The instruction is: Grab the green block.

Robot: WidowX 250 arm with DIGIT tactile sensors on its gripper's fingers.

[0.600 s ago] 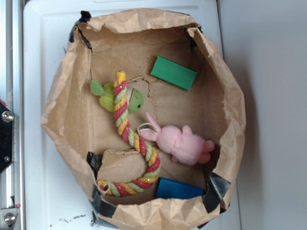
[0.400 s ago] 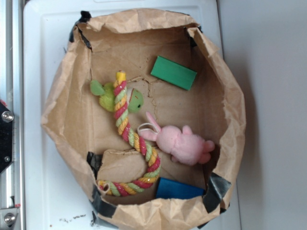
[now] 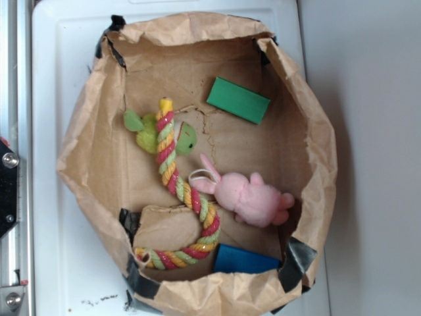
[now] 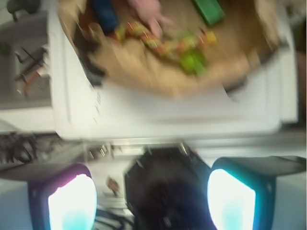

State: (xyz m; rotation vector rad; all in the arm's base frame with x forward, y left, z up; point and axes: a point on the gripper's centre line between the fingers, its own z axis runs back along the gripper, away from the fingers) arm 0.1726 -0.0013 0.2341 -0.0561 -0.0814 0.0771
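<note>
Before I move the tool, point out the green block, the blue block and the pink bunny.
green block (image 3: 238, 100): exterior view, middle of its flat top face.
blue block (image 3: 245, 261): exterior view, centre of the visible top, near the bag's lower wall.
pink bunny (image 3: 253, 198): exterior view, on its body.

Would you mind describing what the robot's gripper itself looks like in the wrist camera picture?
The gripper has two broad fingers with rounded corners, whose pads glow pale white with a cyan tinge; the left one in the picture has a magenta rim, the right one a teal rim. Between them sits a dark, blurred black housing. The picture is too blurred to show cables or markings.
</note>
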